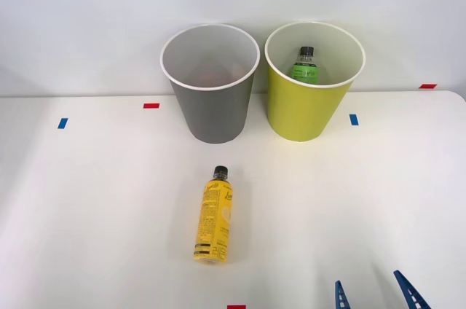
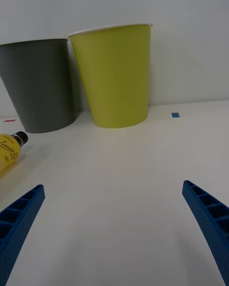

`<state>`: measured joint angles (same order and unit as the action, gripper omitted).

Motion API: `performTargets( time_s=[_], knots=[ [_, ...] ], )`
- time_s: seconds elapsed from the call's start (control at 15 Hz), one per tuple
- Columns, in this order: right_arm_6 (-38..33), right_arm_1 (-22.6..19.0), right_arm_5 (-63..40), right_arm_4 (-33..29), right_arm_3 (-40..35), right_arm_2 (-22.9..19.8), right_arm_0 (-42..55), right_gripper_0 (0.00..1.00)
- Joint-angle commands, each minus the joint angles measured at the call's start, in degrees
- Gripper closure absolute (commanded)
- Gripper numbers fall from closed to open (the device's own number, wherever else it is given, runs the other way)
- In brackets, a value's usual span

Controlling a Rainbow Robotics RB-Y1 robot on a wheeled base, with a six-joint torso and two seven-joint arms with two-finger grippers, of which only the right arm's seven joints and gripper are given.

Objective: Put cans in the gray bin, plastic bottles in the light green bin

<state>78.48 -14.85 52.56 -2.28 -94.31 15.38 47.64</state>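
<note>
A yellow-labelled plastic bottle (image 1: 212, 214) (image 2: 8, 153) lies on its side on the white table, black cap pointing toward the bins. A green-labelled bottle (image 1: 305, 65) stands inside the light green bin (image 1: 306, 114) (image 2: 116, 76) at the back right. The gray bin (image 1: 212, 111) (image 2: 42, 83) stands just left of it, and no can shows in it. My right gripper (image 1: 374, 296) (image 2: 112, 229) is open at the front edge of the table, right of the lying bottle, with nothing between its fingers (image 2: 210, 224). No cans are in view.
Small red tape marks (image 1: 151, 106) and blue tape marks (image 1: 354, 119) dot the white table (image 1: 87, 207). A white wall rises right behind the bins. The table's right corner curves off at the far right.
</note>
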Motion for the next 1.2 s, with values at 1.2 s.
performTargets(
  time_s=[1.2],
  knots=[
    [0.0,0.0,0.0,0.0,0.0,0.0,0.0,0.0]
  ],
)
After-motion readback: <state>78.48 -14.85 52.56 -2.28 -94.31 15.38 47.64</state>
